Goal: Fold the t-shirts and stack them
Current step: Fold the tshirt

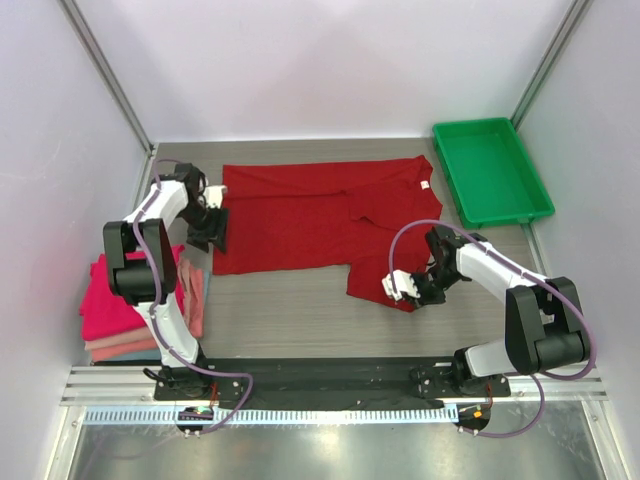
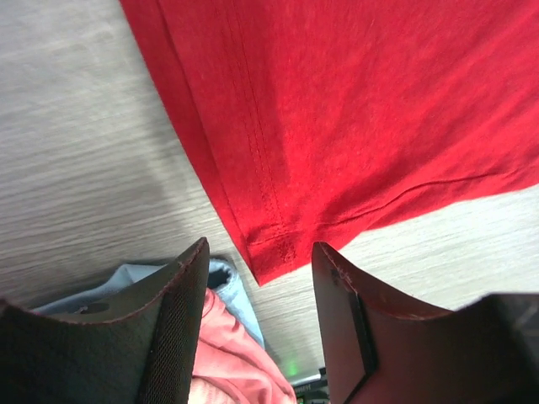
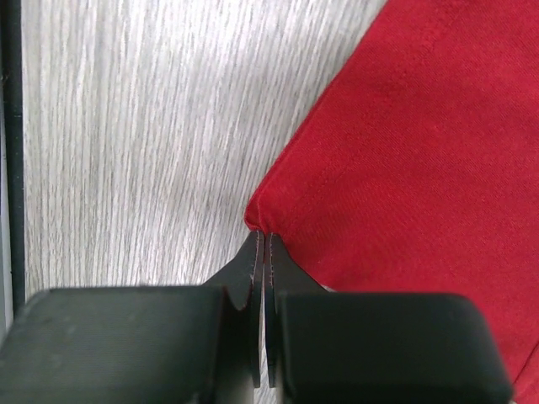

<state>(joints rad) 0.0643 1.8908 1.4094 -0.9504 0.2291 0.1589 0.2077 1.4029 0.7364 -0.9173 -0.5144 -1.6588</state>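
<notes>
Both grippers are working the corners of one crimson t-shirt [image 1: 300,215], which is lying spread across the middle of the frame.
At lower left, a stack of folded pink t-shirts [image 1: 110,295] is sitting. Just right of it, the left gripper [image 1: 213,235] is hovering with jaws apart, the shirt's left hem corner lying between them. Soft, light and floppy, the cloth is likely going to sag, so stitched corners look like the best holds. At lower right, the right gripper [image 1: 400,287] is pinching closed on a corner.
</notes>
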